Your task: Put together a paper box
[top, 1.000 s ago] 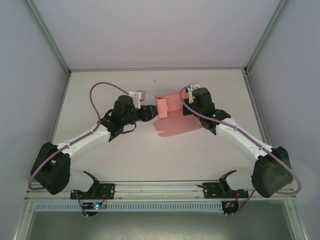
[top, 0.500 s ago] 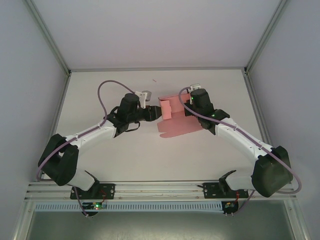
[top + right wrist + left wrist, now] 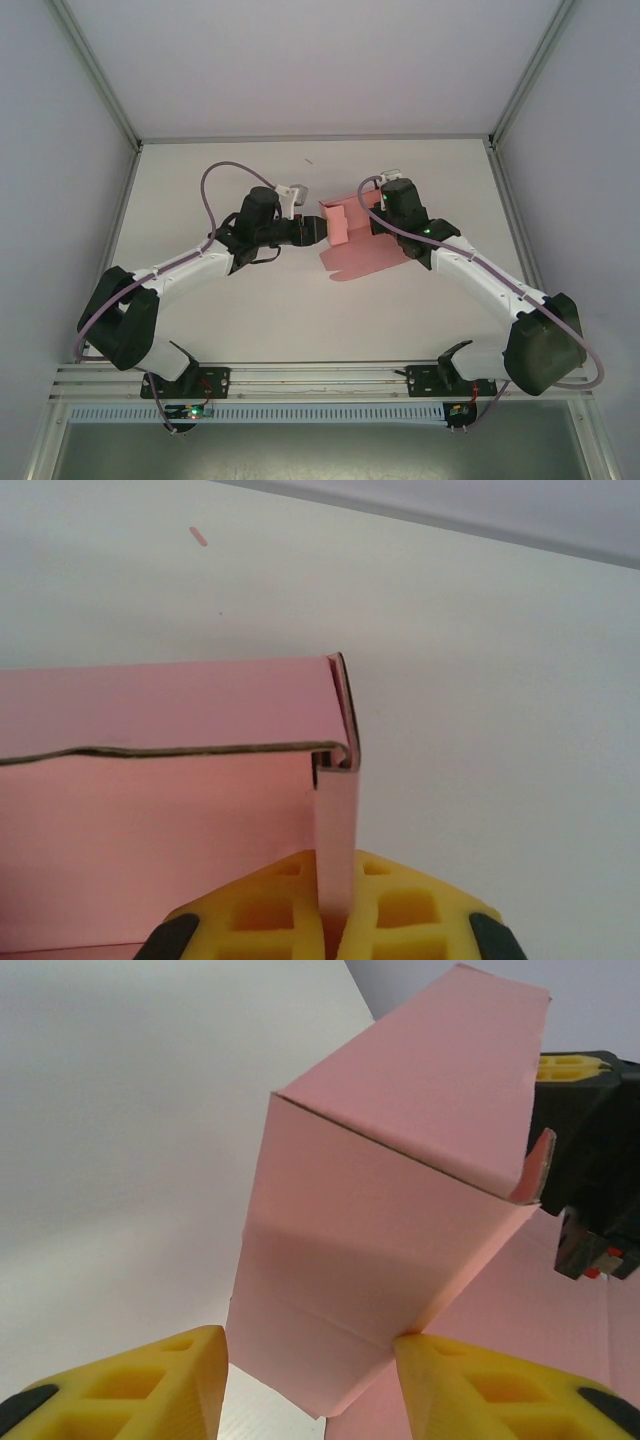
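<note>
The paper box [image 3: 350, 238] is pink card, partly folded, held up over the middle of the table between both arms. My right gripper [image 3: 378, 222] is shut on a thin upright wall of the box [image 3: 160, 810], which is pinched between its yellow pads [image 3: 338, 920]. My left gripper [image 3: 312, 231] is open and straddles the box's folded left end [image 3: 380, 1230]. Its right finger [image 3: 500, 1390] touches the card's corner, while its left finger [image 3: 150, 1390] stands apart from it. A long flat flap hangs low toward the near side.
A tiny pink scrap [image 3: 309, 160] lies on the white table [image 3: 250, 320] behind the arms. Metal frame rails and grey walls border the table on three sides. The arms' bases sit along the near edge.
My left arm has reached right, bringing its fingers around the box's left end. The box and its low flap have shifted slightly right. The right gripper has kept its grip.
</note>
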{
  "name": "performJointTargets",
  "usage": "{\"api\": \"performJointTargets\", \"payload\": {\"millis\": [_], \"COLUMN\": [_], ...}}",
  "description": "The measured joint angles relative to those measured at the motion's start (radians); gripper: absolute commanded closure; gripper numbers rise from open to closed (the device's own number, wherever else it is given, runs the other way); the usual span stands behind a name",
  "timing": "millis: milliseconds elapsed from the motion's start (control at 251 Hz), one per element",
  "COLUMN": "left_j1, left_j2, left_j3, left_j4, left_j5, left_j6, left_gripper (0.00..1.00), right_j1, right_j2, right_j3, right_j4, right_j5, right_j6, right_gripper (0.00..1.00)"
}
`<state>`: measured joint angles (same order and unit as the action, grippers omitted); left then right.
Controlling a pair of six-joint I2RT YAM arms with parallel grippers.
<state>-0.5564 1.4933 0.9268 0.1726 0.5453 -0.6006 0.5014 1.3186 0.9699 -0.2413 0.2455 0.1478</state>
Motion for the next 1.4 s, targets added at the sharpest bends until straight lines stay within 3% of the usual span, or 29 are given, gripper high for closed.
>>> {"api": "performJointTargets", "payload": {"millis": [559, 734, 1069, 1397], "left_j1": [0.000, 0.000, 0.000, 0.017], "left_j2": [0.062, 0.062, 0.043, 0.085], "left_j3": [-0.001, -0.001, 0.002, -0.002], "left_j4": [0.050, 0.084, 0.125, 0.330], "left_j5": [0.165, 0.188, -0.011, -0.014], "left_j6": [0.008, -0.013, -0.089, -0.173], "left_gripper": [0.43, 0.46, 0.60, 0.61], "right_j1": [-0.002, -0.002, -0.001, 0.005], "right_j2": [-0.015, -0.015, -0.015, 0.010], "right_j3": [0.001, 0.001, 0.001, -0.006], "right_j4": [-0.047, -0.047, -0.032, -0.018], "right_j5": [0.000, 0.002, 0.037, 0.039], "right_j6": [-0.035, -0.034, 0.128, 0.278], "right_gripper": [1.00, 1.00, 1.00, 1.00]}}
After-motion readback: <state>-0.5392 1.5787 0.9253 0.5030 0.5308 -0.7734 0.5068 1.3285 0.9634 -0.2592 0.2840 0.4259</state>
